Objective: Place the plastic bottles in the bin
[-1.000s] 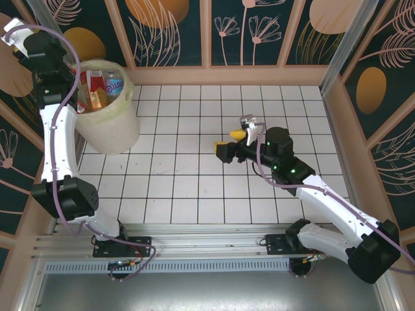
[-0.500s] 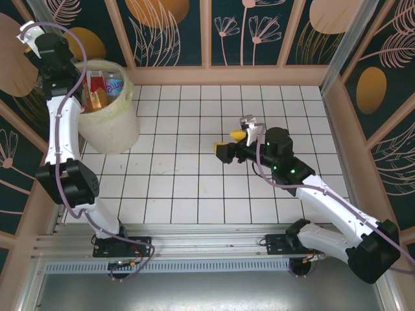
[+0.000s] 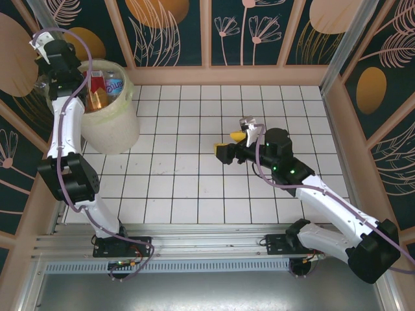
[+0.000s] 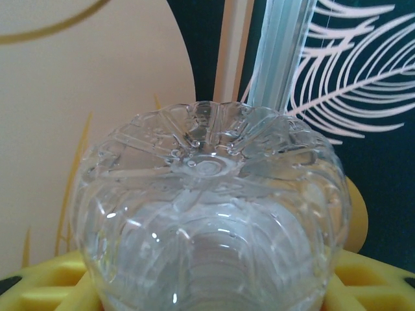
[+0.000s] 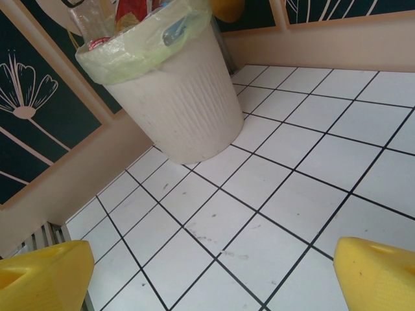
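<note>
The bin is a pale cream bucket with a bag liner at the far left, and it also stands in the right wrist view as the bin. A red and orange carton and a plastic bottle with a blue label lie inside it. My left gripper is raised at the bin's left rim, partly open around a clear plastic bottle whose ribbed base points away between the yellow fingers. My right gripper hovers open over the middle of the floor, with nothing between its fingers.
White tiled floor is ringed by peach walls and dark floral panels. A metal rail runs along the near edge by the arm bases. The carton and bottle tops stick up above the bin's liner.
The left arm has swung right from the wall toward the bin's rim, carrying the clear bottle. The right arm has not moved.
</note>
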Tool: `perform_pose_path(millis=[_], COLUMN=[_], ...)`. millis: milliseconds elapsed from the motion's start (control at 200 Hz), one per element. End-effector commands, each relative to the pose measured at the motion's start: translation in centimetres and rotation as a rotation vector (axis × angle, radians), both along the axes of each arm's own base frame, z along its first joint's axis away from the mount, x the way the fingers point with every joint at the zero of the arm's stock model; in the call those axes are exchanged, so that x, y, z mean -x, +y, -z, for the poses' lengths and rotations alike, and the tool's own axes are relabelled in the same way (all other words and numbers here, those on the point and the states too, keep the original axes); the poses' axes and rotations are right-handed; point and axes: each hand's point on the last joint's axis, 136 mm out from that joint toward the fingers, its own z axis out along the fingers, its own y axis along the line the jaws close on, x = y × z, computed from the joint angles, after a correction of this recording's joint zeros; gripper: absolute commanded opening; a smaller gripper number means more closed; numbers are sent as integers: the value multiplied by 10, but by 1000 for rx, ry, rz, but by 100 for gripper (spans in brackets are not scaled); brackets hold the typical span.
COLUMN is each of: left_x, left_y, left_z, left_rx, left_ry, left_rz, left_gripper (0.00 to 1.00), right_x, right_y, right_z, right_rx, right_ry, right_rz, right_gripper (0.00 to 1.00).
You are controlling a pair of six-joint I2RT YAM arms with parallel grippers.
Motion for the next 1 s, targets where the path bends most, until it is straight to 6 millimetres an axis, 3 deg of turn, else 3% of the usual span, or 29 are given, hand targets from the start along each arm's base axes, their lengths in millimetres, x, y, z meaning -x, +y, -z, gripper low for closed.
perform_pose_path(millis=[0, 210, 410, 590, 816, 991], left_x=[1, -13, -18, -25, -25, -10], left_y=[-3, -13, -20, -28, -29, -33], left_z=[-3, 17, 29, 14, 7, -25], left_rx=[-29, -22, 20, 32, 51, 56], left_ry=[5, 76, 103, 114, 134, 83], left_rz=[38, 121, 163, 222, 225, 224], left_gripper=[59, 59, 68, 70, 93, 96], right_x=[0, 1, 2, 2, 2, 0], right_y=[1, 1, -1, 0, -2, -2], right_z=[4, 3, 5, 5, 8, 10], right_rx=[4, 3, 0, -1, 0, 18], right_ry=[-10, -7, -8, -10, -11, -19], right_rz=[-2, -1, 4, 2, 8, 13], right_gripper=[96, 96, 96, 96, 96, 96])
